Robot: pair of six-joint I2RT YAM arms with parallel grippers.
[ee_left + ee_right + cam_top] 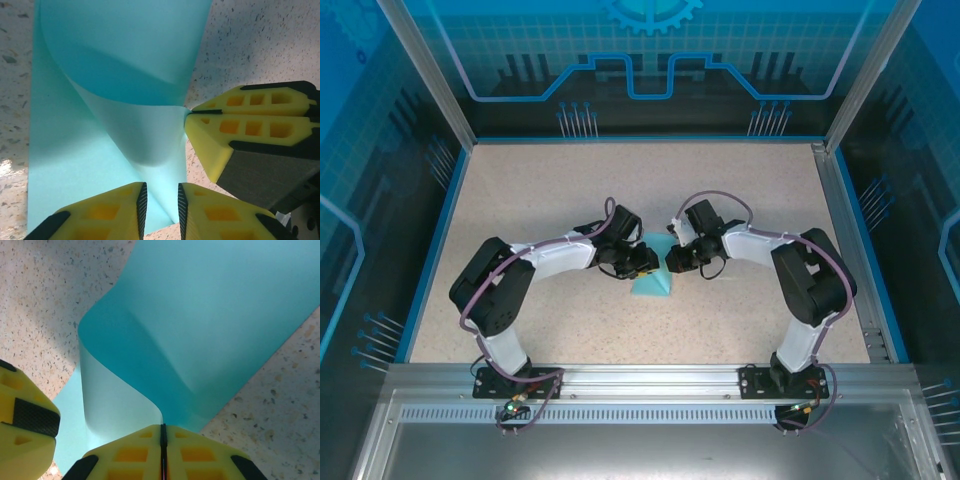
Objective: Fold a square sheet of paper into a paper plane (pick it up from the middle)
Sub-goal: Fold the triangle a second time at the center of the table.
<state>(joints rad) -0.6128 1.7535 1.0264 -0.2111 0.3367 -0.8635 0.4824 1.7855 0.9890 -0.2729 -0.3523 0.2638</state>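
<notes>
Top external view shows you the square sheet of paper [652, 283] in the middle of the table [750, 200], between both grippers. Your right gripper [162, 429] is clamped tight on its curled-over edge. Your left gripper [160, 195] has its jaws slightly apart, astride the lifted flap.

Square sheet of paper [652, 284] on tabletop [570, 180], approx. mid-width, fwd of both arm bases. L pincer [646, 264] over sheet's left side, R pincer [671, 258] over right side, tips facing, just beside each other. One part of sheet lifted, curled above the rest, which lies flat. Raised edge pinched betw. R pincer's fingers. L fingers apart, curl's lower corner at their gap.
</notes>
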